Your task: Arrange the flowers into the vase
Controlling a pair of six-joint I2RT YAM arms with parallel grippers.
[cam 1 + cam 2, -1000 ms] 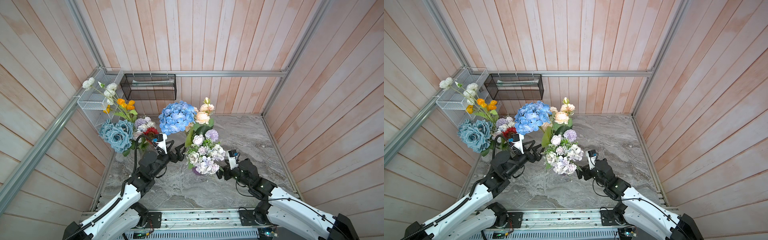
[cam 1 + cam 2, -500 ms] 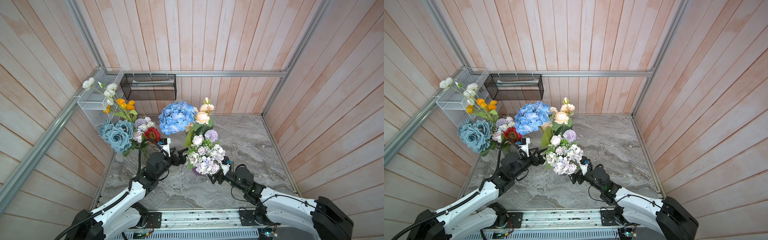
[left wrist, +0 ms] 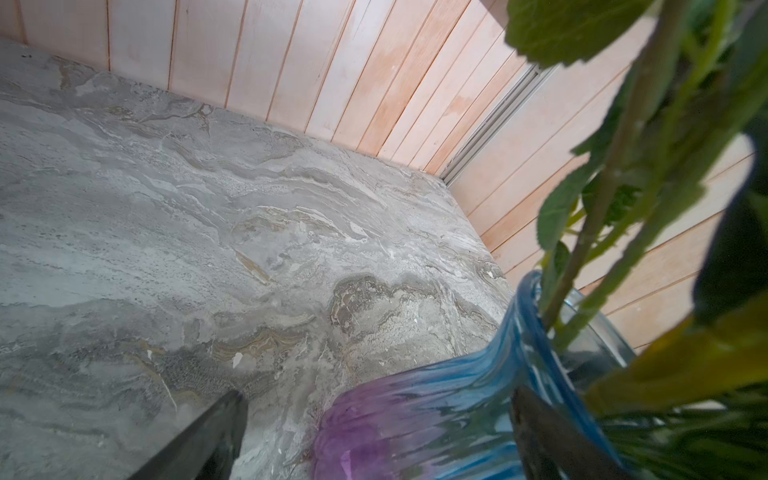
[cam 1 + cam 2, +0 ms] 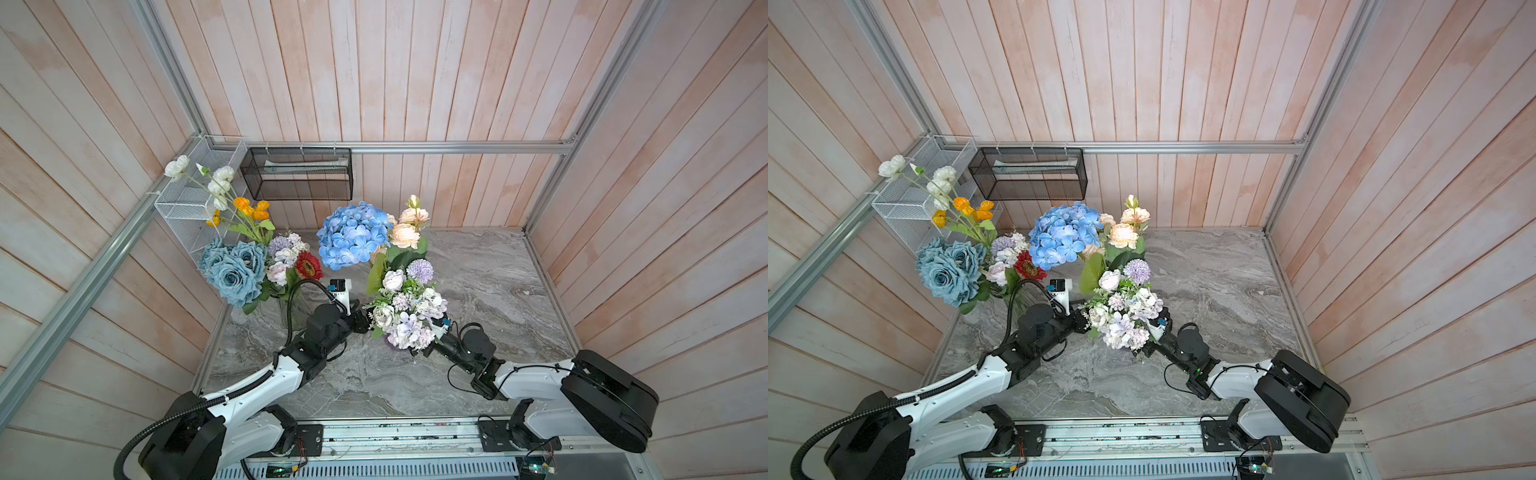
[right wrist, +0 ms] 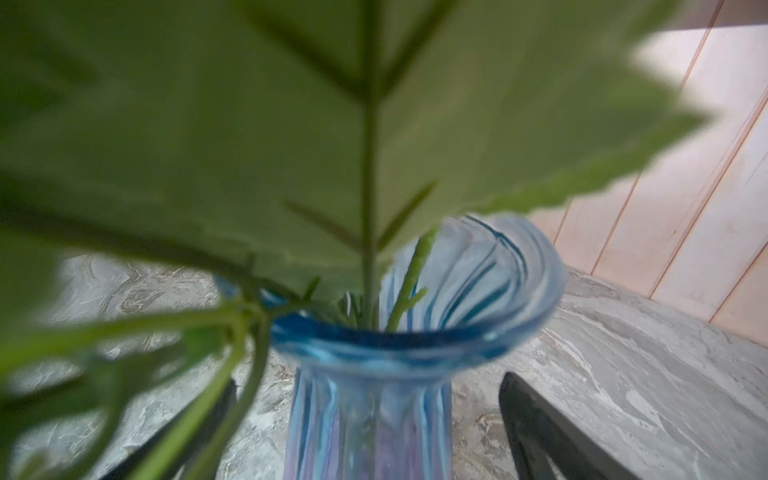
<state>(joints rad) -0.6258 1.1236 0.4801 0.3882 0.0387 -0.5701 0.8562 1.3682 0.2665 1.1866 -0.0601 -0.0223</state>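
While stems stand inside, blue glass vase

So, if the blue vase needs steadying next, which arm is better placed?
Right, probably. The right tool, open, frames the neck of the blue vase squarely between its fingers in its wrist view. The left tool is open too, but there the vase sits off toward one finger.

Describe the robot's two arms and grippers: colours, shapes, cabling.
Left arm and right arm: white shells, bulky black joints. A black ribbed hose runs up the left; thin black wires loop on the right. Each wrist carries a white camera mount with a blue patch. Left gripper and right gripper: dark flat tapered fingers.
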